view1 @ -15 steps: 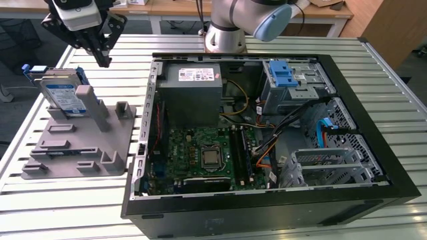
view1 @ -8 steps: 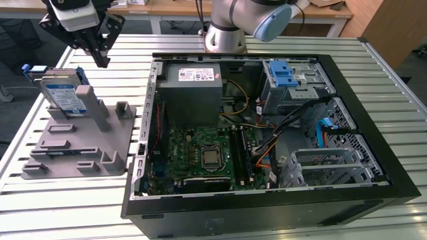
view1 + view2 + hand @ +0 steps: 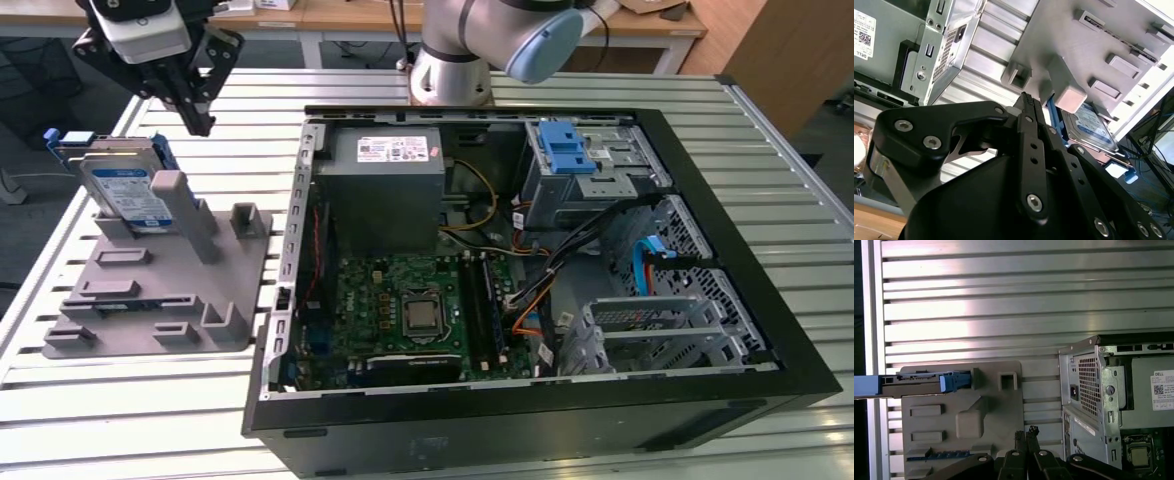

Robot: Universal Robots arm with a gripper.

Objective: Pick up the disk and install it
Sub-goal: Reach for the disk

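Note:
The disk [image 3: 127,192] is a silver drive with a white-and-blue label and blue edging. It stands tilted in a slot at the far end of a grey holder block [image 3: 147,300], at the exterior view's left. My gripper [image 3: 200,124] hangs above and slightly behind it, shut, holding nothing and not touching it. In the first wrist view the disk [image 3: 924,382] appears edge-on in the holder [image 3: 994,415], apart from my gripper [image 3: 1026,433]. In the second wrist view the gripper [image 3: 1027,98] points toward the holder [image 3: 1069,45], with the disk [image 3: 1093,126] beyond it.
An open black computer case [image 3: 747,200] lies to the exterior view's right of the holder. Inside are a grey power-supply box [image 3: 387,190], a motherboard [image 3: 400,310], cables and a drive cage with a blue latch [image 3: 567,152]. Everything rests on a slatted metal table [image 3: 787,130].

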